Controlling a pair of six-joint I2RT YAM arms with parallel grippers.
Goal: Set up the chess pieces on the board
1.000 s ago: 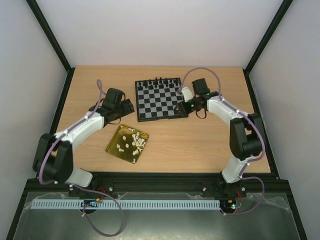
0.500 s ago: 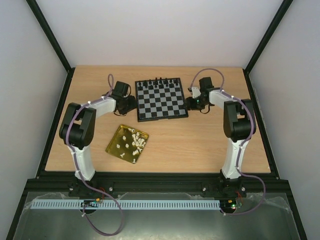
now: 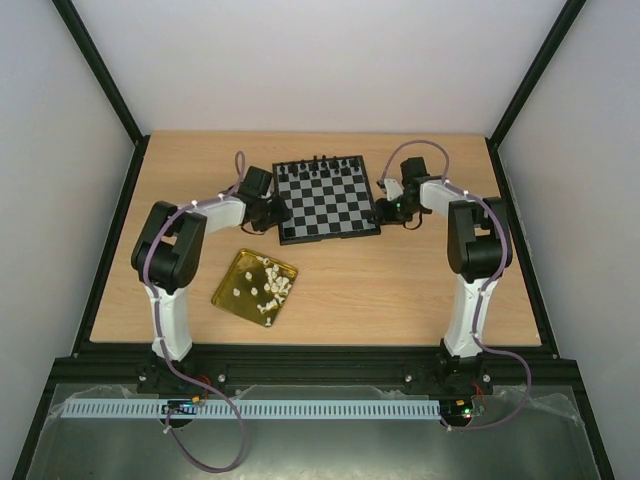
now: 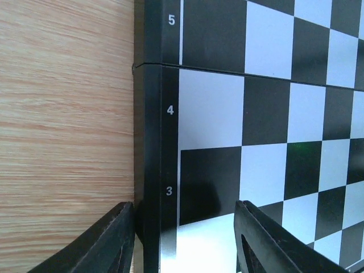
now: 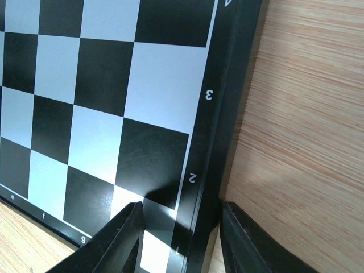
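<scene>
Board (image 3: pixel 327 200) lies flat at the far middle of the table (image 3: pixel 400 290), with one arm at each side edge. Left fingers (image 4: pixel 111 244) straddle the board's left rim by the 3 mark: outer finger on the wood right against the rim, inner finger over the squares. They are spread wider than the rim and clamp nothing. Right fingers (image 5: pixel 250 244) do the same on the right rim near the 2 mark: outer finger on the wood beside the rim, inner finger over the checks, parted, no grasp seen. White chess pieces (image 3: pixel 270 281) lie heaped in a gold tray (image 3: pixel 233 291) near the board's left near corner, well apart from both sets of fingers. Black pieces (image 3: pixel 318 163) stand along the board's far rows. Nothing lies between the fingers and the board. Light wood table, plain white walls (image 3: pixel 320 60), black frame posts (image 3: pixel 100 70) at the corners.
</scene>
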